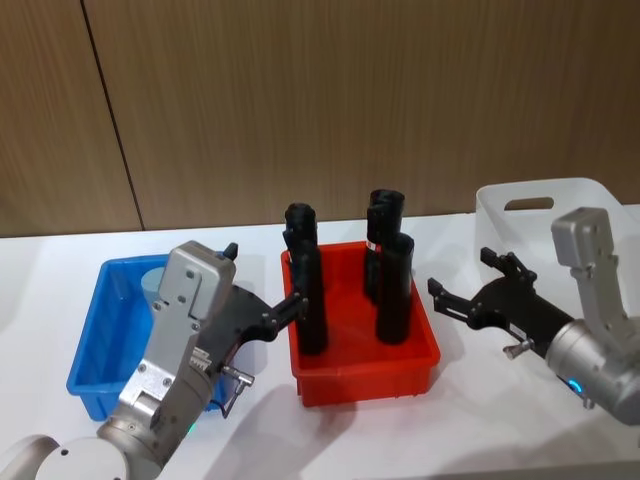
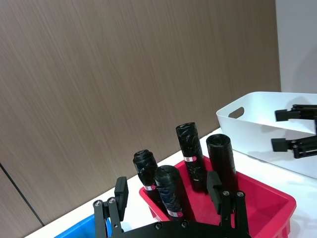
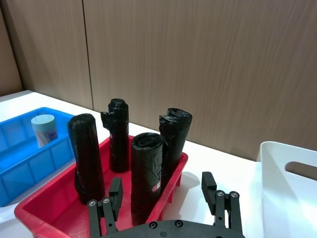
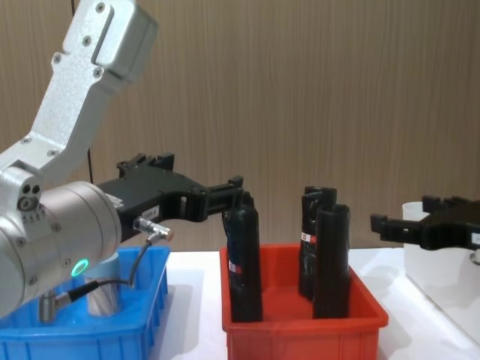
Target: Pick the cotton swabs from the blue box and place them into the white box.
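Tabletop (image 1: 350, 440) is carrying three bins in a row. The white box (image 1: 590, 200) is standing just behind the right gripper (image 1: 460, 272), on the side its fingers are pointing away from. The red bin (image 1: 365, 375) with its four black cylinders (image 1: 312, 290) is sitting between the two sets of fingertips. The blue box (image 1: 100, 340) is lying below and behind the left gripper (image 1: 265, 275). One jar of cotton swabs (image 1: 152, 280) is standing upright in the blue box's far part, back past the left wrist and lower than the fingertips.

The jar is looking light and rigid. Its clear plastic wall is probably slick and its lid is possibly loose, so a grasp across the body below the lid is looking safer than one on the lid.

The left arm is hovering over the blue box's inner edge with its forearm sloping up. Its fingers are spreading wide, holding nothing, with the tips reaching nearly to the nearest black cylinder. It is needing to pull back and tip down to reach the jar. The right arm is hanging level beside the red bin, its fingers also spreading apart and empty.
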You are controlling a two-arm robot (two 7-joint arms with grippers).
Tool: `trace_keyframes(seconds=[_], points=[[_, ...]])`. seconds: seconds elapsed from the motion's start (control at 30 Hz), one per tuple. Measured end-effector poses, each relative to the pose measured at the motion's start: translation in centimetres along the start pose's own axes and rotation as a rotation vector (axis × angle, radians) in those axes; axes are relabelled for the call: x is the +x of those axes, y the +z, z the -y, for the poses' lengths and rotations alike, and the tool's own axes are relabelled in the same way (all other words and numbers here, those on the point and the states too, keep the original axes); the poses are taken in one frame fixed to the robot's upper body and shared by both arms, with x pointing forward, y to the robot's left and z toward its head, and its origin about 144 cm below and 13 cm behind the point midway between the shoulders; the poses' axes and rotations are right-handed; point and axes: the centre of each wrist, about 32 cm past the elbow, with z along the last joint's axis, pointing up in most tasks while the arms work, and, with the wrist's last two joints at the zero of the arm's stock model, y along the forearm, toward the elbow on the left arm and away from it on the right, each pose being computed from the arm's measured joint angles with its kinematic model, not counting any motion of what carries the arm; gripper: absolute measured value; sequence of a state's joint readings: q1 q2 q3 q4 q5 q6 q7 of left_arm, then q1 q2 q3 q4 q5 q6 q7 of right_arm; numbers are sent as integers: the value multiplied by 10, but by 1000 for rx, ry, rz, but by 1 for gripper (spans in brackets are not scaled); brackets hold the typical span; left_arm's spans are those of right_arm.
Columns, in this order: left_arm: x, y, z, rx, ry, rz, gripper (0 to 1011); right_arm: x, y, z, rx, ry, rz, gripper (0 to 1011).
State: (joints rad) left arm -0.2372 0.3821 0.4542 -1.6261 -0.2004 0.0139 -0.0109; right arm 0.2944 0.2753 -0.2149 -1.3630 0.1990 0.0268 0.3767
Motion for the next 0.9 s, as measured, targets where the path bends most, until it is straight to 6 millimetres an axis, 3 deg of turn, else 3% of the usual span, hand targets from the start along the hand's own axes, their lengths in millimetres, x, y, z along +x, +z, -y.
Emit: trace_keyframes(seconds=[0.9], points=[[0,0,0,0,0,0,1004,26,-13,-57,-5,130,-63,1002]])
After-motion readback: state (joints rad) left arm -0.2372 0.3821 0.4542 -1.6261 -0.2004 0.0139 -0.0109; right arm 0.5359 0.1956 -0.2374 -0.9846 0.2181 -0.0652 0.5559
